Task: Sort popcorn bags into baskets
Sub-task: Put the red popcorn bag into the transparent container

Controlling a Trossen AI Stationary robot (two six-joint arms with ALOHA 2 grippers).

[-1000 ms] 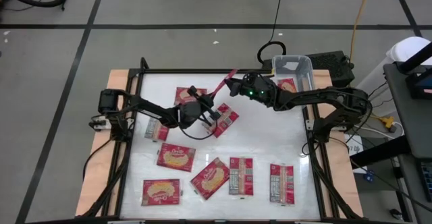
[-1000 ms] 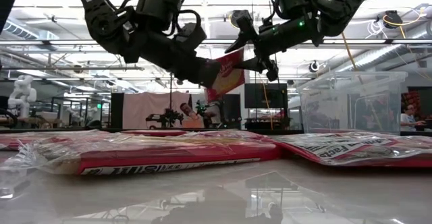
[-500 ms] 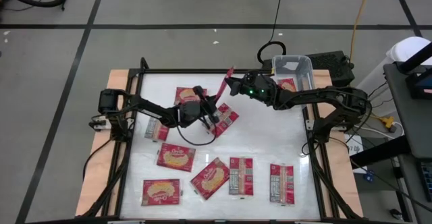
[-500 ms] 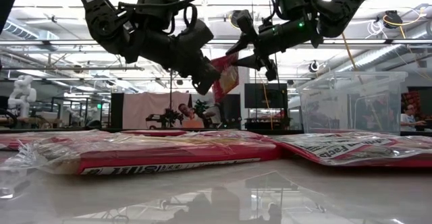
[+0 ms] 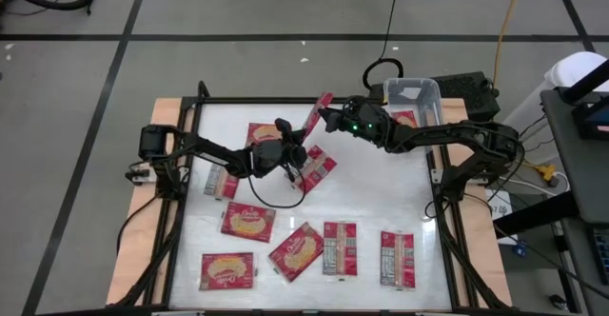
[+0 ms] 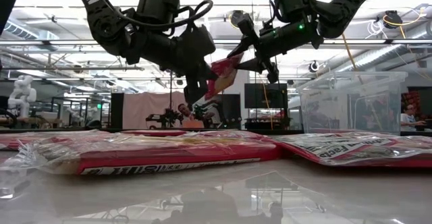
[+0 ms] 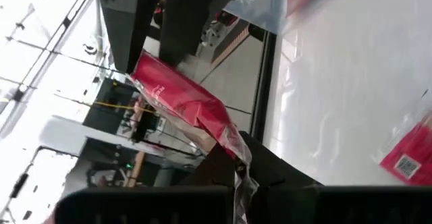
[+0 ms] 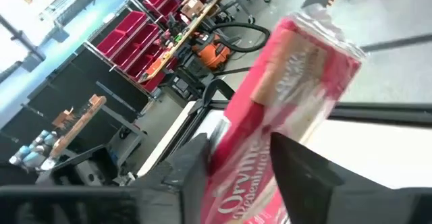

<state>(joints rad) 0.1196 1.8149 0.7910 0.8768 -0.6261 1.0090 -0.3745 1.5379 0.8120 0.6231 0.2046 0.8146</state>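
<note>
A red popcorn bag (image 5: 317, 116) hangs in the air over the far middle of the table, slanting up between both grippers. My left gripper (image 5: 298, 152) is shut on its lower end. My right gripper (image 5: 328, 118) reaches in from the right, and the bag's upper end (image 8: 283, 82) fills the gap between its fingers. Several more popcorn bags lie flat on the table. The clear basket (image 5: 390, 94) stands at the far right corner. My left gripper pinches the bag's clear crimped end seam (image 7: 241, 158) between its two fingers, coming about level from the table's left. The bag rises away from the fingers, tilted and clear of the table. My right gripper has one finger (image 8: 196, 163) on each side of the bag's upper half (image 8: 246, 170), coming about level from the table's right. The bag sits askew in the gap and juts out past the fingertips.
Bags lie along the near edge (image 5: 340, 247) and at the left (image 5: 221, 183); one (image 5: 319, 168) lies right below the left gripper. Another (image 5: 404, 119) lies next to the basket. A black frame (image 5: 441, 202) rims the table. The table's middle right is bare.
My left gripper has rolled in place and turned the bag with it. In the high view the bag showed edge-on as a thin line and now shows its face. Its upper end has stayed at my right gripper.
</note>
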